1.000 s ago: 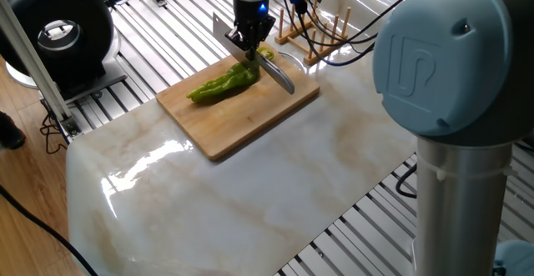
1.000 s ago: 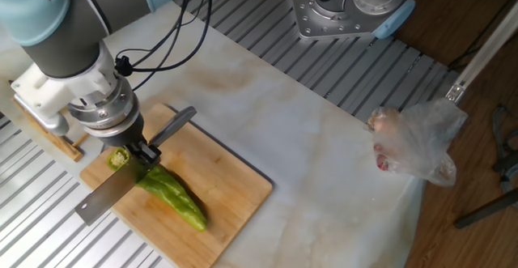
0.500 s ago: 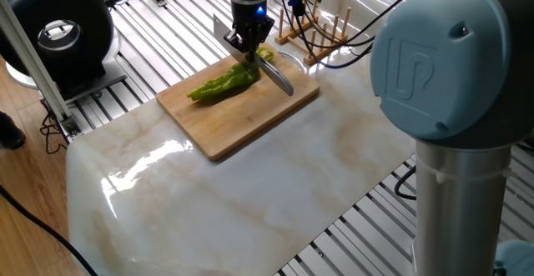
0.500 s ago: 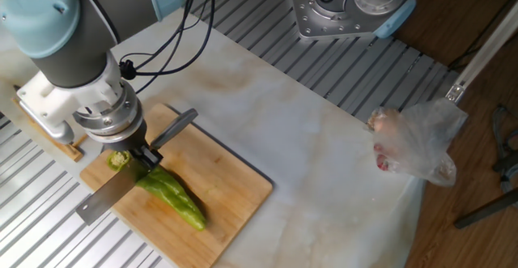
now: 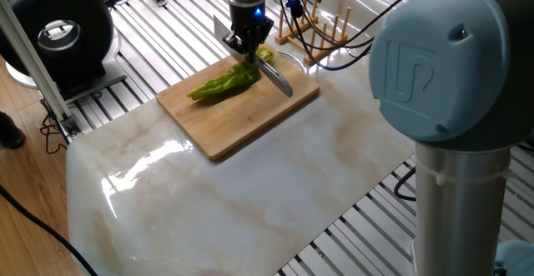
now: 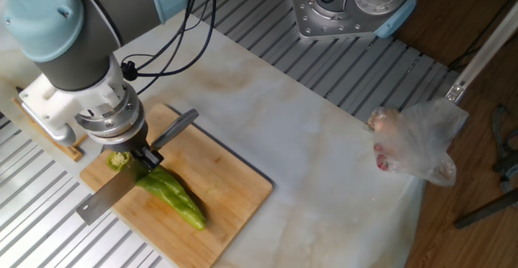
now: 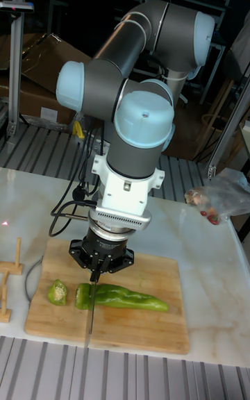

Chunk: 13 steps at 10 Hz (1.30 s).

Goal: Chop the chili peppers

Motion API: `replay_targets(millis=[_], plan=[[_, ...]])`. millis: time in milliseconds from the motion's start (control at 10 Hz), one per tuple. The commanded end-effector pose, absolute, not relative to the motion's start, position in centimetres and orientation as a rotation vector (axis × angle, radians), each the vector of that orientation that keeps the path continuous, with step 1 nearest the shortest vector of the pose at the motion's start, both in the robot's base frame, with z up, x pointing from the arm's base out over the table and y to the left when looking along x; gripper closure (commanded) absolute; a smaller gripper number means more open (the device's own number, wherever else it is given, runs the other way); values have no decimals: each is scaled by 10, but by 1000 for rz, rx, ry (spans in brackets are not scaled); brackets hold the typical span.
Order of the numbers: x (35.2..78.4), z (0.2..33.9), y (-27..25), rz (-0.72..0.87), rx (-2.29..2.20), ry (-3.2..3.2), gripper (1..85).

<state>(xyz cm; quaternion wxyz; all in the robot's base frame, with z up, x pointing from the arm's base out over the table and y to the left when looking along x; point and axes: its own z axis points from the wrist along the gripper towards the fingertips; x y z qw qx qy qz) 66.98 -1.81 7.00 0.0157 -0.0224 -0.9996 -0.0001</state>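
A long, wrinkled, light-green chili pepper (image 5: 224, 82) (image 6: 174, 197) (image 7: 128, 297) lies on the wooden cutting board (image 5: 242, 117) (image 6: 231, 191) (image 7: 139, 327). My gripper (image 5: 249, 47) (image 6: 139, 161) (image 7: 95, 271) is shut on a knife (image 5: 279, 77) (image 6: 105, 197) and points straight down. The blade crosses the pepper's thick end. A cut-off green end piece (image 5: 265, 55) (image 6: 119, 159) (image 7: 57, 292) sits on the board just beyond the blade.
A wooden peg rack (image 5: 321, 30) (image 7: 7, 282) stands off the board's end. A plastic bag (image 6: 413, 142) (image 7: 219, 202) with reddish contents lies at the marble top's edge. A black round device (image 5: 58, 30) is at the back left. A second arm's base (image 6: 348, 5) stands on the slatted table.
The arm's wrist has shifted slightly over the board. The knife stays across the pepper's thick end, and the pepper and cut piece have not moved.
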Motion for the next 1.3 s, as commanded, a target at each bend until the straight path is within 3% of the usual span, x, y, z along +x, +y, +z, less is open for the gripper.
replay_targets(millis=[0, 1200], plan=[[672, 69, -15, -32, -68, -3114, 843], [670, 69, -20, -83, -49, -3088, 843]])
